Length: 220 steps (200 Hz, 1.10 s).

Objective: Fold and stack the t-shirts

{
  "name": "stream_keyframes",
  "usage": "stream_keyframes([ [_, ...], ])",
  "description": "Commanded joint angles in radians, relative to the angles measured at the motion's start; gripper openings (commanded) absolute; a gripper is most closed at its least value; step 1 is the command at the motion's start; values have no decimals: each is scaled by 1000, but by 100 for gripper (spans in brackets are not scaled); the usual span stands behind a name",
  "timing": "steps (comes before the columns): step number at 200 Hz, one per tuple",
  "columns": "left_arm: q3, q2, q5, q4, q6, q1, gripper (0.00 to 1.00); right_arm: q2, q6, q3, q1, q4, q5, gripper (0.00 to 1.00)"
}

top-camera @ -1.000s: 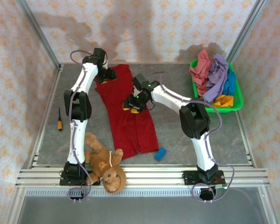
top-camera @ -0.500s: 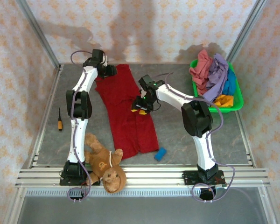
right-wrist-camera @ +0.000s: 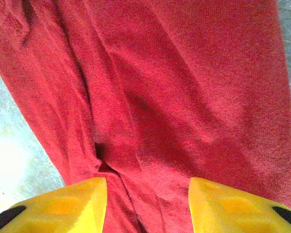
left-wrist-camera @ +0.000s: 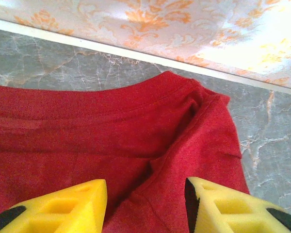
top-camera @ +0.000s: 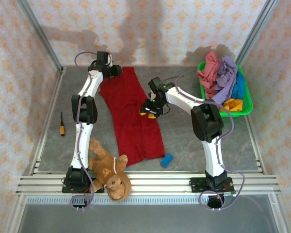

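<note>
- The grey marbled table [top-camera: 194, 145] is walled with patterned paper on three sides.
- The dark red t-shirt [top-camera: 131, 116] lies spread on the table left of centre as a long strip, its collar toward the back wall and its hem near the front rail. Creases run along its length.
- The left arm reaches to the far end of the shirt. The left gripper [top-camera: 115, 71] sits over the collar corner. In the left wrist view its yellow fingers [left-wrist-camera: 63, 204] stand apart and released, with a ridge of the red cloth [left-wrist-camera: 111, 141] running between them.
- The right arm bends in from the right. The right gripper [top-camera: 149, 108] is low at the shirt's right edge, about halfway along. In the right wrist view its fingers [right-wrist-camera: 233, 204] are also spread, nothing clamped, with wrinkled red cloth [right-wrist-camera: 184, 97] below.
- The bright green basket [top-camera: 246, 104] stands in the far right corner. It holds the salmon pink tee [top-camera: 209, 70], the lavender tee [top-camera: 225, 77], the teal blue tee [top-camera: 239, 86] and the orange-yellow tee [top-camera: 233, 104], heaped and unfolded.
- The brown teddy bear [top-camera: 109, 170] lies at the front edge by the left arm's base, just beside the shirt's hem.
- A small blue block [top-camera: 167, 160] rests near the hem's right corner.
- A thin black tool with an orange end [top-camera: 62, 124] lies at the far left.
</note>
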<state>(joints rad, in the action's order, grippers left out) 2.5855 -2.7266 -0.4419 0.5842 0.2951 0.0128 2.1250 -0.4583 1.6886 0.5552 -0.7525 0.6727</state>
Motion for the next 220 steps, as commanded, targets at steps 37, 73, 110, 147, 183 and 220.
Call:
stream_keyframes([
  [37,28,-41,-37,-27,27,4,44,-34,12,-15,-11,-9,1,48],
  [73,3,-23,-65,-43,31,6,31,-35,14,-21,-15,-6,3,48],
  [110,-2,-23,-81,-54,47,11,26,-38,15,-25,-15,-4,3,48],
  [147,-1,-27,-75,-58,62,13,26,-42,17,-29,-17,-8,2,48],
  [183,-4,-30,-65,-47,64,16,29,-46,20,-33,-19,-6,2,48],
  [220,-5,-34,-29,-23,48,19,34,-47,18,-32,-22,-8,4,48],
])
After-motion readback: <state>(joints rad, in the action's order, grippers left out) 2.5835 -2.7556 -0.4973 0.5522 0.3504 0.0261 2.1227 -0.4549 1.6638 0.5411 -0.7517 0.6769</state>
